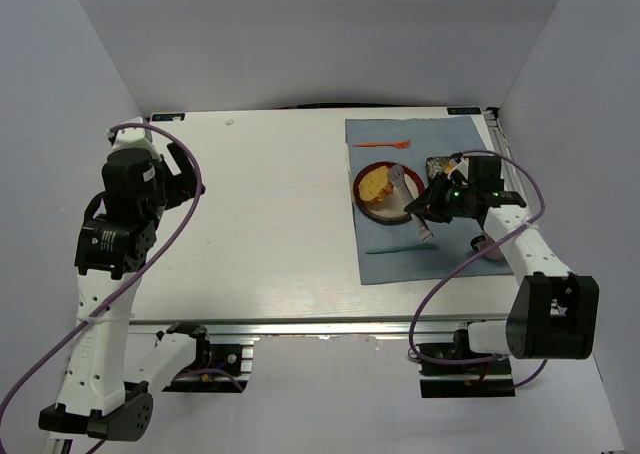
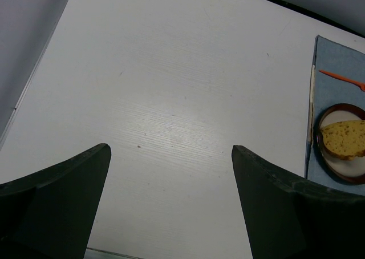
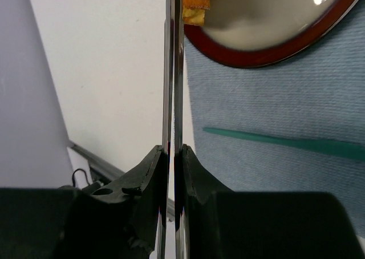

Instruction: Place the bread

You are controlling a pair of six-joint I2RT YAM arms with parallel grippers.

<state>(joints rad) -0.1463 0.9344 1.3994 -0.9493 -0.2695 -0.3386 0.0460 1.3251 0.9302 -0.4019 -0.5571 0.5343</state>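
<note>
Dark fingers (image 3: 149, 179) of the right end effector (image 3: 174, 153) are clamping tight on the thin blades of a metal utensil (image 3: 174, 71), whose far end is reaching just beside the bread (image 3: 195, 2). That bread is lying on the red plate (image 1: 368, 207), itself sitting on a blue cloth (image 1: 400, 264) at the worktop's (image 1: 270, 204) right side. The left end effector (image 2: 171, 150) is hanging wide open, gripping nothing.

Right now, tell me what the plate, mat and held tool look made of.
Plate: glossy with bright highlights and a red rim; glazed ceramic or plastic.
Mat: blue cloth, visible weave.
Tool: thin mirror-bright strips, likely polished metal.
</note>
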